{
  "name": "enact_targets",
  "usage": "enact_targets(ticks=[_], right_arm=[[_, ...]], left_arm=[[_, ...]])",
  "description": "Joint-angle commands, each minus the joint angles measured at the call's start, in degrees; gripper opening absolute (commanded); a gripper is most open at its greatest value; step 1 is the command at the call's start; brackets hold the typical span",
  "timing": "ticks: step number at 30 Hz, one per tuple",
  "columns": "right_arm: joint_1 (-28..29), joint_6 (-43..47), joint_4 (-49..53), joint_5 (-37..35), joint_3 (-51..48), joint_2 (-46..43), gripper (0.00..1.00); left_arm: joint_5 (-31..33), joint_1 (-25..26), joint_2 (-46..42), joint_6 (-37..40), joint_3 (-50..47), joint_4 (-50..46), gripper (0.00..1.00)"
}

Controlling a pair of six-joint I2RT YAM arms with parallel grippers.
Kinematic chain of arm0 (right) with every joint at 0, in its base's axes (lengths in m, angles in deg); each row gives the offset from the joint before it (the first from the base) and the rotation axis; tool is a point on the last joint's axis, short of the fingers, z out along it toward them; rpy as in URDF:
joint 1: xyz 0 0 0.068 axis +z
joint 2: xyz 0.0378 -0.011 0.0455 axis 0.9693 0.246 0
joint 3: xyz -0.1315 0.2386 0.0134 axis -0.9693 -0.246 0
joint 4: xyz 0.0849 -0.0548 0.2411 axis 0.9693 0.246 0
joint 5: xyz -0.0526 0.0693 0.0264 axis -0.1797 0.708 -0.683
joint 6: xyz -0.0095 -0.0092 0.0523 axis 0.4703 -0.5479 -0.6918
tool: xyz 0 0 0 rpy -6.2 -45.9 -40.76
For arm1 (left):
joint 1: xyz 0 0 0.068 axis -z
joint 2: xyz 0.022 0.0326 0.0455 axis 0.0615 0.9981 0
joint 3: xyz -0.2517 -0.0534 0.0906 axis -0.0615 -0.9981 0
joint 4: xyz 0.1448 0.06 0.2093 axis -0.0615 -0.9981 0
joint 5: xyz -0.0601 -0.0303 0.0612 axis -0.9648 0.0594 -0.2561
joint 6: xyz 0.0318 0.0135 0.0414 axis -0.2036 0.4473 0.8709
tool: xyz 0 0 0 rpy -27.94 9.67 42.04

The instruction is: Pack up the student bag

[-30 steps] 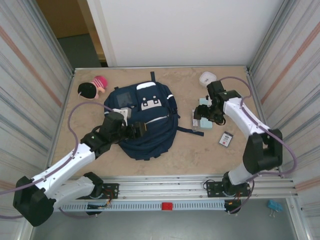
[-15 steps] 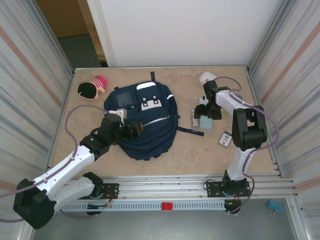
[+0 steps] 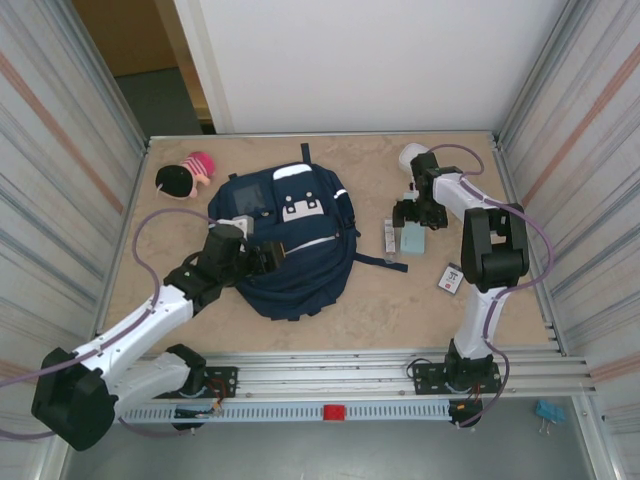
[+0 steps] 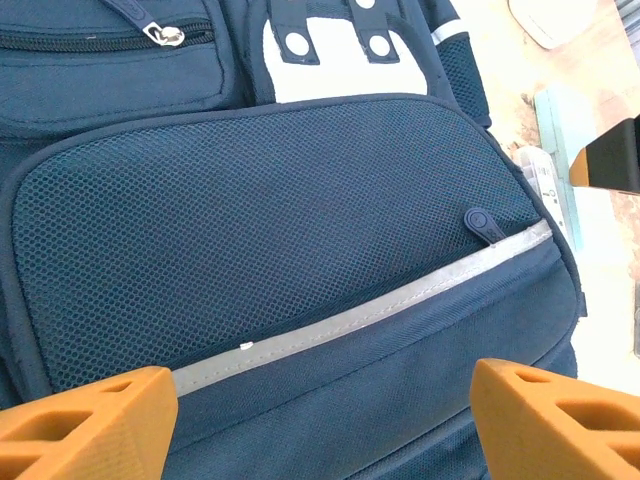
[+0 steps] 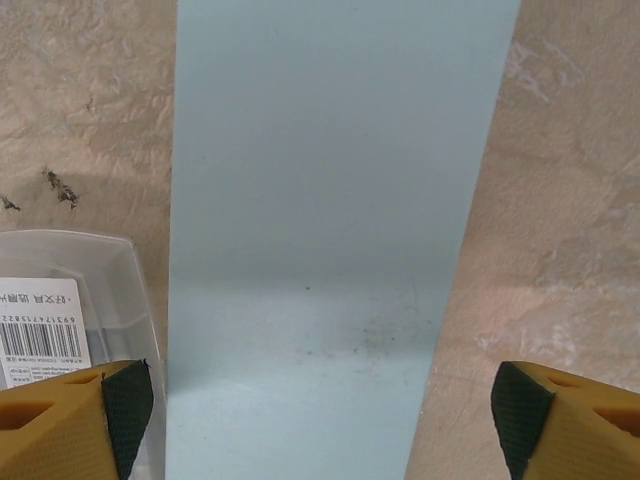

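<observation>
The left claw is gaping empty above the student bag, coarse navy mesh; the right claw, spread wide, is straddling a smooth pale-blue slab.

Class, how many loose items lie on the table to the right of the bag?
4: a white item by the far edge, a pale blue box nearer, a clear case left of it, and a dark card nearest. The right arm may hide more.

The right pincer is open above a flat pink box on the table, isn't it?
Not pink. The flat box under the open right pincer is pale blue. The right wrist view shows it lying on the table. The rest is right.
</observation>
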Motion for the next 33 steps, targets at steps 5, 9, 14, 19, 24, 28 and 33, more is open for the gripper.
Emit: enact_targets(ticks=[5,9,14,19,24,28,33], right_arm=[[-0.5,0.8,-0.4,2.7,2.7,3.6,0.88],[-1.3,-0.4,-0.7,4.1,2.5,5.1,0.81],[-1.8,-0.7,-0.8,2.7,1.7,4.2,0.72],[-2.3,-1.5,-2.1,3.6,0.2,2.4,0.63],[-2.3,-1.8,-4.3,4.4,-3.2,-3.5,0.62],[-2.5,-1.4,-5.5,6.7,-6.9,-12.3,0.61],[-2.5,0.4,-5.6,13.6,-13.3,-27.1,0.59]], left_arm=[[-1.2,-1.0,1.7,0.7,3.6,1.3,0.77],[-1.2,-1.0,1.9,0.6,3.7,0.8,0.77],[-0.5,-1.1,0.8,0.3,3.3,0.4,0.77],[-0.3,-1.0,0.1,0.3,3.1,0.3,0.76],[-2.9,-1.1,-0.4,2.7,3.5,0.2,0.77],[-4.8,-0.6,-2.7,6.2,3.5,-0.7,0.76],[-5.4,1.7,-6.3,22.1,5.0,-3.8,0.73]])
